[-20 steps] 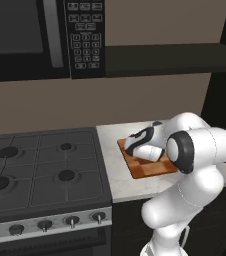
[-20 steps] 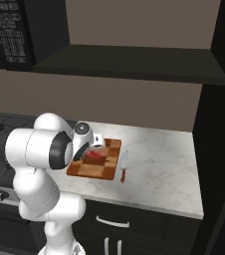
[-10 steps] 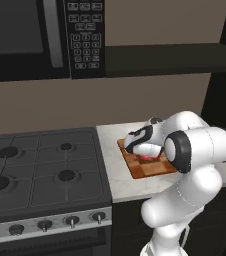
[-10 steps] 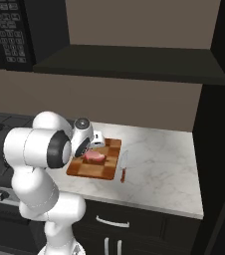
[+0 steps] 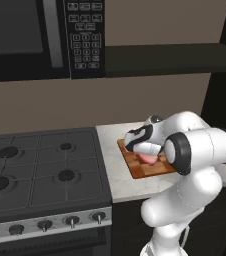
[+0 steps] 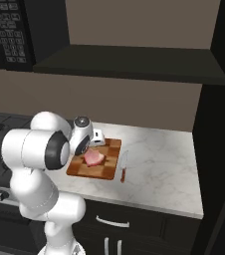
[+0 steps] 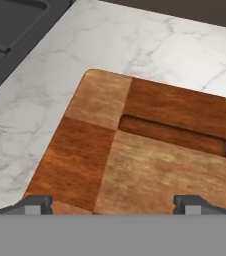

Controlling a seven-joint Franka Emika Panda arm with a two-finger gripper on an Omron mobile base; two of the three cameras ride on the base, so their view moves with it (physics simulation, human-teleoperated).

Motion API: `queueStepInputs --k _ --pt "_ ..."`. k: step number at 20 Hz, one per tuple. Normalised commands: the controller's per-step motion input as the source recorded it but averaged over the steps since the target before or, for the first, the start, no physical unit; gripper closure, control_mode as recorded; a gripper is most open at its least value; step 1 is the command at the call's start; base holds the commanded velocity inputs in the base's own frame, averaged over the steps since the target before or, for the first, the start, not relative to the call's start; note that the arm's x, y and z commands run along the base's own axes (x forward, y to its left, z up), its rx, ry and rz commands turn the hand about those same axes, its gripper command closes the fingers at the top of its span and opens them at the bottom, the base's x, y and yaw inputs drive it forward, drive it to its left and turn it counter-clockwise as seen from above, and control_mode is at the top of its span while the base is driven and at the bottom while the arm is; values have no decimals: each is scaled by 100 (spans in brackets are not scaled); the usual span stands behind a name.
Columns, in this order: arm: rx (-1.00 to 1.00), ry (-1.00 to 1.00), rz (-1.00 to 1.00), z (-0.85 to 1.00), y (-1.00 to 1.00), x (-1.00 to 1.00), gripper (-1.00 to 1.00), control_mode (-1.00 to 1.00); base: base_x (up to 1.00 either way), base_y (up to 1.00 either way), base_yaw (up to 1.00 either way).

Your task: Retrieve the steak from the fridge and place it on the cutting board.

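Light is even and soft across the rendered kitchen, with no glare and no hard highlights. The pale marble surface [image 6: 159, 159] around the gripper [image 6: 95, 141] is the brightest area; the wall behind it sits in mid-tone, and the shelf [image 6: 129, 62] above the gripper is dark and nearly featureless. A faint soft shadow lies under the arm on the cutting board [image 6: 109, 167]. Both base views are a little coarse, with jagged edges on fine detail such as the microwave [image 5: 45, 37] keypad. In the hand view the cutting board [image 7: 145, 150] below the gripper [image 7: 112, 204] looks smooth and slightly blurred, its grain smeared, without edge distortion
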Motion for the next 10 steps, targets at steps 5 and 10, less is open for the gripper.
queueStepInputs --k 5,10 --pt "0 -1 0 29 0 -35 -100 -100 0 0 0" --pt "0 0 0 40 0 -49 -100 -100 0 0 0"
